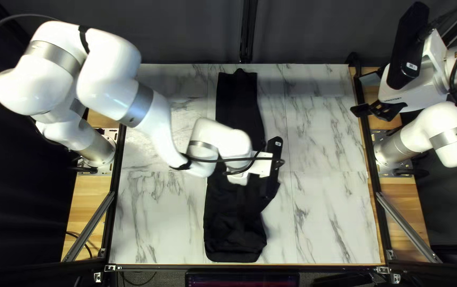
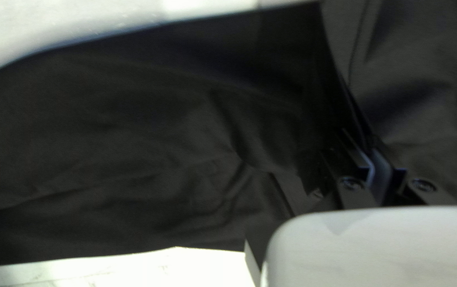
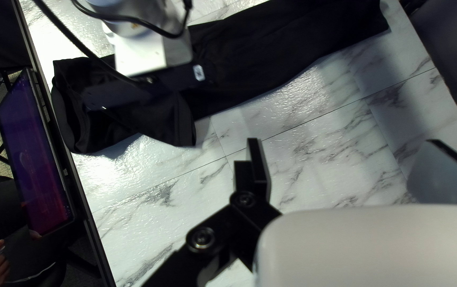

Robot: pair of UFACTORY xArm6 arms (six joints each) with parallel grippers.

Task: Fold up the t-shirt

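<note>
T-shirt, black, one: long and narrow, down the middle of the marbled desk [image 1: 329,218]. Left end effector [image 1: 259,166]: above the t-shirt [image 1: 234,226], grasping its fabric. Right end effector [image 1: 364,94]: by the desk's right edge, released, fingers wide apart.

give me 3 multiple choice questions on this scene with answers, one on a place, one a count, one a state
1. Where does the black cloth t-shirt lie?
a) on the wooden strip
b) on the white marble-patterned tabletop
c) over the dark curtain

2. How many white, rounded robot arms show in the top left view?
a) one
b) four
c) two

3. What state is my black two-fingered right gripper in?
a) open
b) shut on the t-shirt
c) shut on nothing

Answers:
1. b: the marbled surface shows on both sides of the cloth.
2. c: one base stands at each side of the table.
3. a: its fingers stand wide apart with bare tabletop showing between them.
</note>
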